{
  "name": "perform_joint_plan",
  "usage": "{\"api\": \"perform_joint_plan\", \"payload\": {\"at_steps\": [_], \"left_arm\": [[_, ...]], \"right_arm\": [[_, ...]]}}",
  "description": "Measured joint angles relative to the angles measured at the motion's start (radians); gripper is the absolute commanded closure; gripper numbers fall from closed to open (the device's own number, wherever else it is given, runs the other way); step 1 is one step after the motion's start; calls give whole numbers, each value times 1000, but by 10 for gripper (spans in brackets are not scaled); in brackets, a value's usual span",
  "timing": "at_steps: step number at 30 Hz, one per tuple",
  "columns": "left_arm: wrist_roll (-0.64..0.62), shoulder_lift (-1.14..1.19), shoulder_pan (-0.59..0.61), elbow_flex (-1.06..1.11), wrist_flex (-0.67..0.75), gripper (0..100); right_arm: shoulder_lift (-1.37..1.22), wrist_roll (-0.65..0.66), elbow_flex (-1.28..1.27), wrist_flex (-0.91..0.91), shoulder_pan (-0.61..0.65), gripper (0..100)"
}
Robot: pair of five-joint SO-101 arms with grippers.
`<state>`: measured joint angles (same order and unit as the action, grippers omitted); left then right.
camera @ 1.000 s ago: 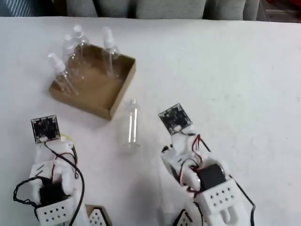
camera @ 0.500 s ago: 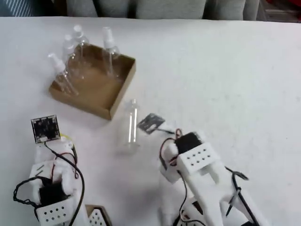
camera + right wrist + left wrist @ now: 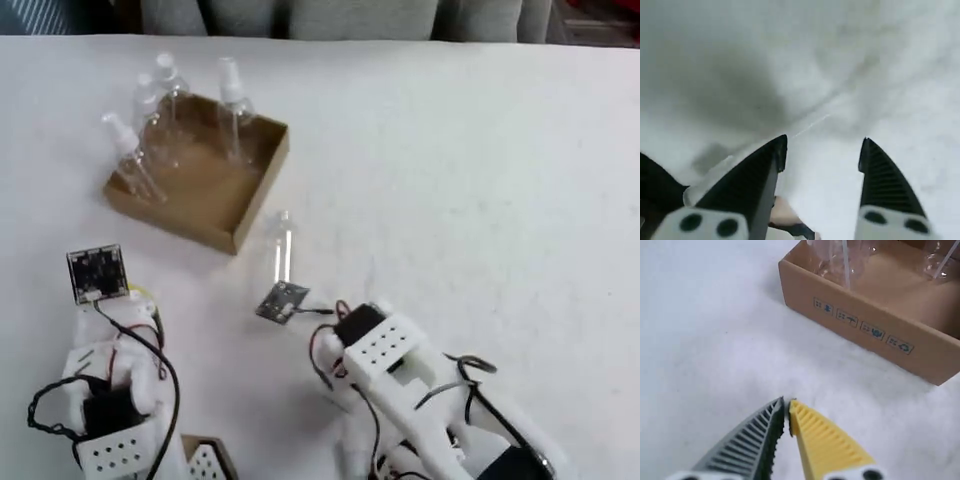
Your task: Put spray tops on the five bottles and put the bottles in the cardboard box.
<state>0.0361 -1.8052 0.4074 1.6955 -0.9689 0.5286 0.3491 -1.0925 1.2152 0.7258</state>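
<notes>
Just beside the cardboard box, off the corner nearest the arms, the fifth bottle lies on its side on the table. Four bottles with spray tops stand inside the box. The lying bottle looks like light, thin-walled clear plastic. It is likely smooth, ready to roll, and apt to slip or dent under a hard pinch, so a hold across the middle of its body seems safest. The right gripper hangs over the bottle's end farther from the box, jaws spread wide with nothing pinched between them. The left gripper sits near the box's outer wall, clear of it, jaws pressed together and empty.
</notes>
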Motion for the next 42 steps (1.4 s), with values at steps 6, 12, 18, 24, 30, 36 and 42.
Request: {"api": "perform_joint_plan", "payload": {"at_steps": [6,12,18,24,30,36,42], "left_arm": [[0,0,0,0,0,976],[0,0,0,0,0,976],[0,0,0,0,0,976],[0,0,0,0,0,976],[2,0,0,0,0,976],[2,0,0,0,0,976],[2,0,0,0,0,976]], "right_arm": [[0,5,0,-14,2,848],[0,5,0,-14,2,875],[20,5,0,25,29,875],[57,6,0,31,150,875],[26,5,-23,-23,166,875],[-60,5,-23,-74,275,875],[-61,3,-23,-68,397,875]]}}
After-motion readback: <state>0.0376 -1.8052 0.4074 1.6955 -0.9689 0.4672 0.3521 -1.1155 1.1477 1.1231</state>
